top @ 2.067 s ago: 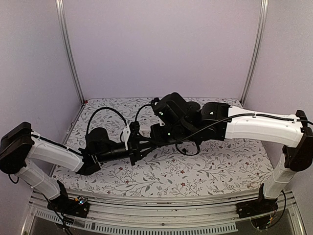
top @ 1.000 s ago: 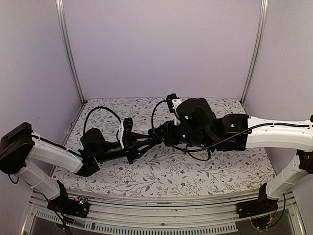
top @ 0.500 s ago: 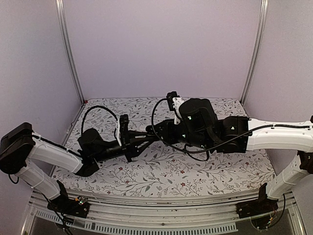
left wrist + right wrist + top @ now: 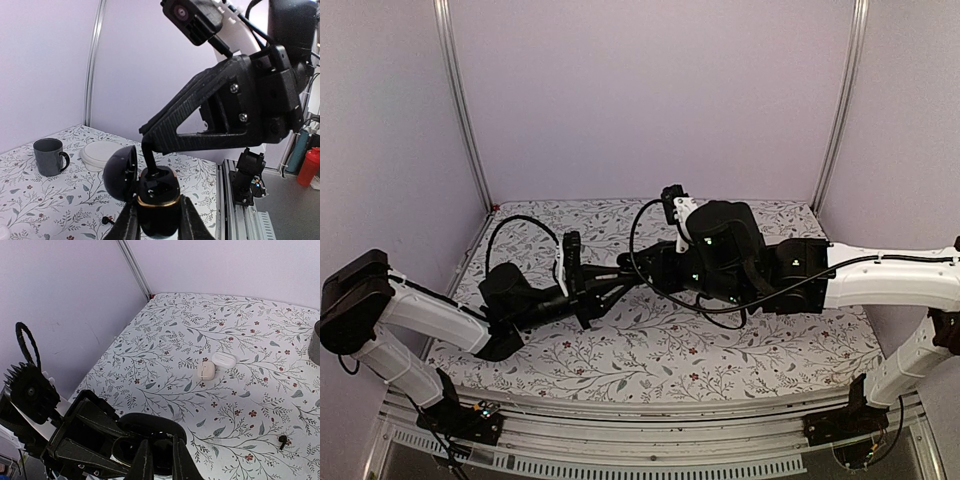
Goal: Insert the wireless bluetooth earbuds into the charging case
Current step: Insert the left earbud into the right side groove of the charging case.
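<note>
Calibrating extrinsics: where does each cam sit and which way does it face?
Top: above and behind the bases, looking down on the table; left arm and right arm show.
Left wrist: looks along the left end effector, shut on the open case, toward the right end effector.
Right wrist: looks down past its own fingers onto the table and left arm.
Shared: both wrist views show the other arm.
</note>
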Motion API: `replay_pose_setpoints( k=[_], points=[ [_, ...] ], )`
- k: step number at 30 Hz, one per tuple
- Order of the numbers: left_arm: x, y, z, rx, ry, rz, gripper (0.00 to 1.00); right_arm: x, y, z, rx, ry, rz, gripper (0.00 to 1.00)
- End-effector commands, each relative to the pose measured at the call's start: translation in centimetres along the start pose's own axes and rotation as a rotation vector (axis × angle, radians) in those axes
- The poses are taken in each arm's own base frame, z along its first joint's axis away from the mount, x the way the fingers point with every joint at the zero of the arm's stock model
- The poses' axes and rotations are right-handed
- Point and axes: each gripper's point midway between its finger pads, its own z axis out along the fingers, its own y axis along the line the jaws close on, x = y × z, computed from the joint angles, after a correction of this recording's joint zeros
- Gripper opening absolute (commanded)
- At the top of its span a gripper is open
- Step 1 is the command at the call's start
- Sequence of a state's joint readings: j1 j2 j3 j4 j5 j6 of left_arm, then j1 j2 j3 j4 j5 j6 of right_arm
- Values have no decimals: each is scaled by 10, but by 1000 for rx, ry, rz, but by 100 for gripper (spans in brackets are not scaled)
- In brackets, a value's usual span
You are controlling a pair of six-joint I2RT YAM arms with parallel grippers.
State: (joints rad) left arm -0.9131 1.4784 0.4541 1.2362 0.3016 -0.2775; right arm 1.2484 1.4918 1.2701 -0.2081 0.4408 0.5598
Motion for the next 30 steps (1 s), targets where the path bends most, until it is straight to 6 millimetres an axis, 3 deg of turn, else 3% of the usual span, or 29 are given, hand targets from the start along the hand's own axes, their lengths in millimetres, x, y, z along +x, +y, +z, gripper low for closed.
replay_pose_setpoints(
  k=[1, 25, 30],
  points=[
    [-29, 11, 4, -49, -104, 23, 0, 9, 3, -6, -4, 21, -31, 7],
    [-36, 14, 6, -65, -121, 46, 0, 20, 15, 0, -20, 56, -69, 8],
    [-35, 13, 4, -65, -124, 69, 0, 23, 17, 1, -34, 72, -70, 14]
  ],
)
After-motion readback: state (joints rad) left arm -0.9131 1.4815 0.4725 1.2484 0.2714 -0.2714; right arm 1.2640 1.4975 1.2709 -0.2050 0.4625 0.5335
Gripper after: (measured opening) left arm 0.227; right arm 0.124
